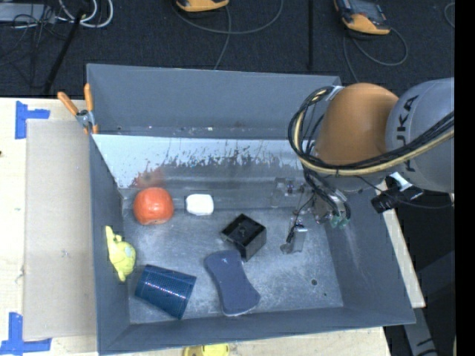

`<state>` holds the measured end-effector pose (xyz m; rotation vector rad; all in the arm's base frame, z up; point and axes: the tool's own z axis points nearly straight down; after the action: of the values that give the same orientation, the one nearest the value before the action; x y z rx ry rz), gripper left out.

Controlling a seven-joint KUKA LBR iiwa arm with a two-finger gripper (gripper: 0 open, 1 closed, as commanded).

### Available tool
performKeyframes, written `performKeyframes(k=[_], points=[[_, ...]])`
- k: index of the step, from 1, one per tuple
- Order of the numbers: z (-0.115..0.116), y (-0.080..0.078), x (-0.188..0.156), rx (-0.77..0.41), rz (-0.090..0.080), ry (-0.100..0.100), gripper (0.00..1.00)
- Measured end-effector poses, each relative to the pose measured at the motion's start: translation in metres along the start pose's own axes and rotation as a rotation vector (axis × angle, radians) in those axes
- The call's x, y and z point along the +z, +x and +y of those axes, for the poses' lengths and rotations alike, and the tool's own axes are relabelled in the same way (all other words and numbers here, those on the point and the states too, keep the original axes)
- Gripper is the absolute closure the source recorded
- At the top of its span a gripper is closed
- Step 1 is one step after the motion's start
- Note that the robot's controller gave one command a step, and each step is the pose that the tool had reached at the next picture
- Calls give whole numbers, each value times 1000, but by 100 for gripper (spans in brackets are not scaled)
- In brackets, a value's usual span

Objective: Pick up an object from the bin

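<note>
My gripper (295, 237) hangs low over the bin floor in the right half, under the arm's orange cover. Nothing shows in its grasp. A small black open box (243, 236) lies just to its left, apart from it. A slate-blue oblong pad (231, 282) lies in front of that box, nearer the bin's front wall.
A white oval piece (199, 204) and an orange-red ball (153, 205) sit by the back wall at left. A yellow toy figure (119, 254) and a dark blue cup (165, 291) on its side lie at the front left. The arm covers the bin's back right corner.
</note>
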<state>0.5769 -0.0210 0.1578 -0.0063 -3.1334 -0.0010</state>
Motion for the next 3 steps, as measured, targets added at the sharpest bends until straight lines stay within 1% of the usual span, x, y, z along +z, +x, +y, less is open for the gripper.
performKeyframes(k=[1, 2, 3], points=[[0, -2, -5, 0, -8, 0, 0], [42, -24, 65, -17, -13, 0, 0], [55, -28, 93, -23, -15, 1, 0]])
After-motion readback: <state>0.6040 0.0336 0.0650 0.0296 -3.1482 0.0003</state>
